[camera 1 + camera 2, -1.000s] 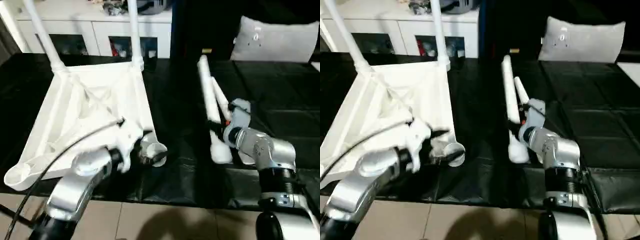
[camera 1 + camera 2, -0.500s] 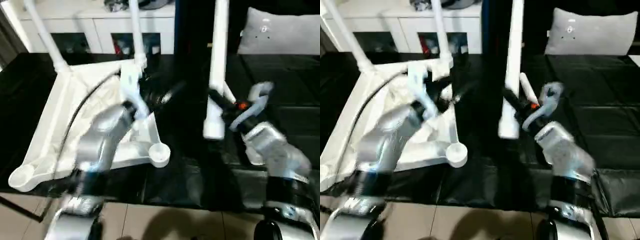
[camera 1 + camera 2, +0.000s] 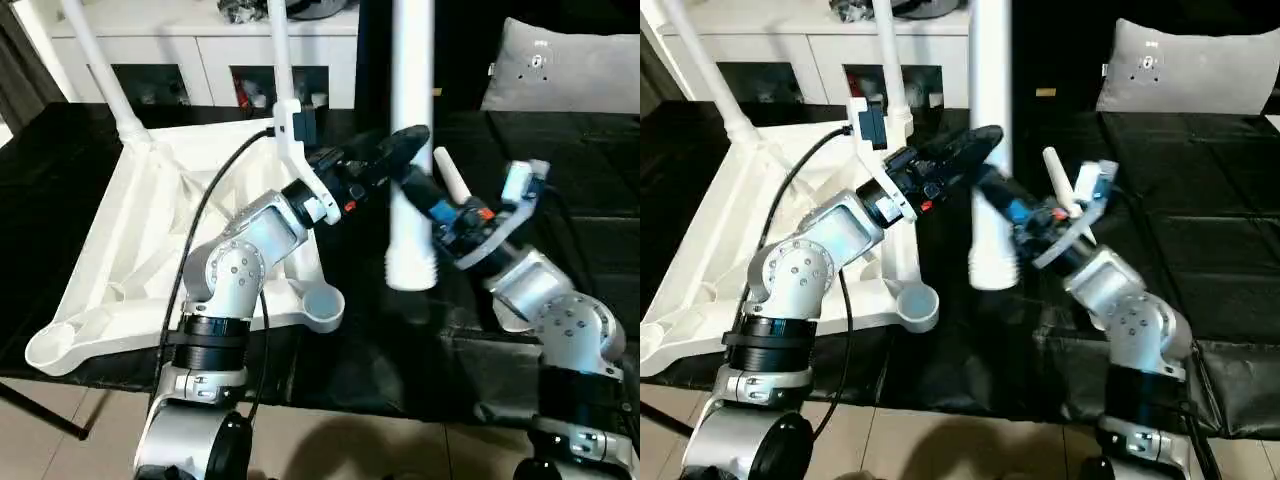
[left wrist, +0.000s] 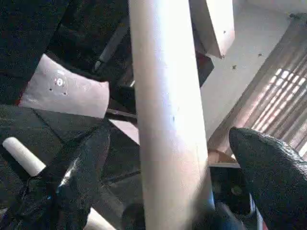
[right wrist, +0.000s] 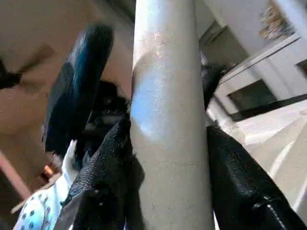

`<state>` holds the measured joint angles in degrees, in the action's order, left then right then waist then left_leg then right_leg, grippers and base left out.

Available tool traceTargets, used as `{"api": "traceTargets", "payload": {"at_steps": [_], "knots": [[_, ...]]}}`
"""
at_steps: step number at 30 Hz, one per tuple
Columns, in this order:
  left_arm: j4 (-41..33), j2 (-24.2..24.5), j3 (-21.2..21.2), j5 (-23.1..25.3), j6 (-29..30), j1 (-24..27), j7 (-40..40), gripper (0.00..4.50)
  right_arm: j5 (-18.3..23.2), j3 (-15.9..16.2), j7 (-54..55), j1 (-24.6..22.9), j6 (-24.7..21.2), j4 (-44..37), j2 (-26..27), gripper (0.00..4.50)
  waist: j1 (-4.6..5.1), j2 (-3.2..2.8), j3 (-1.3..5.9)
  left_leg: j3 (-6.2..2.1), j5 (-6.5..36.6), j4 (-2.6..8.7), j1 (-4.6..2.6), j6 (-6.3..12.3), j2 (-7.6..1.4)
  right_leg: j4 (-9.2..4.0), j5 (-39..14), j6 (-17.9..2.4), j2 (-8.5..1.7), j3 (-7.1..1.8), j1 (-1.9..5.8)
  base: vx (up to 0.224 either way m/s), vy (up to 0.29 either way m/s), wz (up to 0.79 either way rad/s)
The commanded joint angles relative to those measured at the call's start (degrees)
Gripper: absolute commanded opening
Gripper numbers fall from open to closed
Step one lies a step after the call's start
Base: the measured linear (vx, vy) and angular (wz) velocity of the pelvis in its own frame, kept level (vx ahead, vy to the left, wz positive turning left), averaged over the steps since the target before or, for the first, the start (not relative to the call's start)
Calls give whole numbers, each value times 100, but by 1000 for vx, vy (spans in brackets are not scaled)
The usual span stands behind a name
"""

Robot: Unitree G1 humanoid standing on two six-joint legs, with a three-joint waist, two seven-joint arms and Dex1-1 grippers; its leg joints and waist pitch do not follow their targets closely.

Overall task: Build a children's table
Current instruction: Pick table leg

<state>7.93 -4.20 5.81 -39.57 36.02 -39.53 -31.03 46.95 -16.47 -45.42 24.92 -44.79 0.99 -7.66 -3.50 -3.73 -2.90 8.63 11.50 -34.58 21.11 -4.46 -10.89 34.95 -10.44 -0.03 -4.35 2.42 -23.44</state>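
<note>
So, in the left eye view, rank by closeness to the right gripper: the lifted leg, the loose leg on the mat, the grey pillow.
1. Lifted leg: upright, clamped in the right gripper.
2. Loose leg: lying on the black mat just behind the gripper.
3. Grey pillow: far back, on the robot's right.

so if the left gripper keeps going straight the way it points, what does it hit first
Most likely the upright leg held in the right gripper. The left gripper stands open with that leg between its fingers, so going on would bring the leg against its palm, though depth is hard to judge.
</note>
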Motion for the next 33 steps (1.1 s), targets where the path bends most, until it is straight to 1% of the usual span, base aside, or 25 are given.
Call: {"api": "traceTargets", "payload": {"at_steps": [1,2,4,5,6,7,9,10,11,12,13,14,15,16,17,18,21,23,24,25,26,27,29,31,33], "knots": [[-36,-7,-54,109,-104,-57,22,450,-216,206,-30,-9,151,-188,-11,184,-31,115,389,54,397,361,48,275,-55,-461,-1215,-1063,-233,-137,385,0,0,0],[-24,-30,-58,195,-261,-50,72,450,-467,361,38,-26,341,-193,-6,184,-26,119,387,53,396,367,41,256,-57,-464,-1216,-1044,-230,-139,379,0,0,0],[102,-24,-123,648,-796,-45,343,413,-1260,791,323,-72,1052,-144,71,184,-27,123,387,44,399,369,55,165,-67,-466,-1248,-958,-249,-137,376,0,0,0],[105,-23,-125,660,-809,-45,350,413,-1275,799,329,-73,1068,-142,74,184,-15,141,378,46,422,375,62,161,-65,-482,-1284,-919,-245,-139,373,0,0,0],[180,-64,-118,855,-1046,-75,585,413,-1539,910,562,-78,1324,-99,164,184,-10,133,379,51,447,373,49,152,-58,-475,-1296,-898,-241,-142,375,0,0,0],[226,-155,-130,1206,-1412,-130,1049,399,-1952,1090,944,-82,1840,-12,373,184,-12,113,375,32,473,385,63,118,-79,-485,-1338,-828,-256,-144,350,0,0,0],[220,-157,-231,1499,-1643,-142,1269,382,-2212,1190,1233,-58,2167,78,497,184,0,118,393,27,483,385,55,84,-69,-473,-1283,-788,-256,-142,366,0,0,0],[263,-16,-538,2070,-2081,-113,1446,369,-2588,1386,1437,-38,2641,250,538,183,-10,115,400,22,407,383,47,90,-73,-451,-1115,-811,-247,-142,363,0,0,0],[298,72,-717,2406,-2353,-95,1544,369,-2769,1491,1491,-34,2880,341,556,183,-17,64,398,5,414,387,55,103,-87,-459,-1079,-788,-251,-138,345,0,0,0],[333,0,-688,2440,-2441,-67,1660,370,-3056,1642,1627,-17,3218,486,569,183,-2,68,408,15,412,374,48,103,-81,-452,-988,-774,-242,-140,348,0,0,0],[362,-164,-548,2312,-2434,-31,1771,364,-3320,1745,1819,18,3582,656,649,183,13,31,413,19,331,355,63,53,-61,-401,-636,-864,-242,-137,367,0,0,0],[384,-263,-502,2215,-2365,-2,1787,351,-3432,1709,2044,66,3817,761,784,183,21,23,420,28,303,351,55,50,-60,-394,-516,-924,-240,-142,363,0,0,0],[384,-263,-502,2215,-2365,-2,1787,336,-3432,1709,2044,66,3817,761,784,183,22,46,431,33,255,342,56,72,-53,-372,-264,-1065,-239,-154,372,0,0,0],[412,-299,-514,2185,-2341,21,1732,327,-3504,1715,2125,78,3930,807,846,183,11,42,449,30,172,324,60,145,-44,-331,54,-1162,-226,-158,382,0,0,0],[419,-311,-521,2179,-2340,31,1712,326,-3554,1734,2161,79,3984,819,859,183,11,22,444,17,156,331,65,179,-50,-315,161,-1200,-226,-153,386,0,0,0],[425,-333,-521,2168,-2347,46,1702,318,-3669,1783,2238,77,4086,835,856,183,13,29,444,19,172,328,66,241,-52,-314,254,-1238,-220,-142,384,0,0,0],[523,-446,-486,2110,-2468,62,1747,290,-3973,1914,2426,29,4532,938,870,183,16,25,438,23,270,326,70,321,-66,-330,106,-1289,-236,-140,379,0,0,0],[589,-483,-476,2113,-2555,56,1773,281,-4022,1941,2461,9,4725,1025,879,183,24,31,432,29,384,333,66,341,-62,-341,-21,-1286,-232,-141,390,0,0,0],[613,-513,-457,2098,-2585,52,1780,272,-4087,1975,2481,-4,4847,1074,865,183,29,62,419,34,440,339,72,354,-64,-356,-116,-1280,-234,-143,386,0,0,0],[623,-536,-435,2066,-2586,47,1760,257,-4126,2003,2475,-10,4911,1111,856,183,36,50,415,33,482,343,77,347,-64,-356,-211,-1275,-236,-143,389,0,0,0],[615,-558,-421,2038,-2570,49,1735,245,-4171,2022,2481,-14,4977,1157,853,183,42,80,415,37,500,345,76,356,-64,-364,-246,-1263,-234,-143,392,0,0,0],[594,-575,-413,2004,-2544,59,1694,241,-4230,2041,2484,-6,5080,1245,857,183,46,74,414,36,506,347,73,364,-67,-362,-289,-1265,-235,-145,388,0,0,0],[575,-569,-414,1980,-2537,71,1679,237,-4279,2059,2514,36,5171,1352,865,183,44,92,417,41,481,341,70,392,-71,-360,-295,-1286,-242,-149,379,0,0,0],[575,-558,-411,1962,-2538,74,1675,212,-4314,2091,2517,79,5236,1428,862,183,42,93,423,40,421,332,71,444,-71,-344,-245,-1299,-237,-149,383,0,0,0],[583,-553,-417,1951,-2552,73,1680,206,-4330,2104,2517,94,5279,1464,859,183,39,88,425,41,356,325,71,492,-72,-334,-152,-1328,-236,-151,376,0,0,0]]}}
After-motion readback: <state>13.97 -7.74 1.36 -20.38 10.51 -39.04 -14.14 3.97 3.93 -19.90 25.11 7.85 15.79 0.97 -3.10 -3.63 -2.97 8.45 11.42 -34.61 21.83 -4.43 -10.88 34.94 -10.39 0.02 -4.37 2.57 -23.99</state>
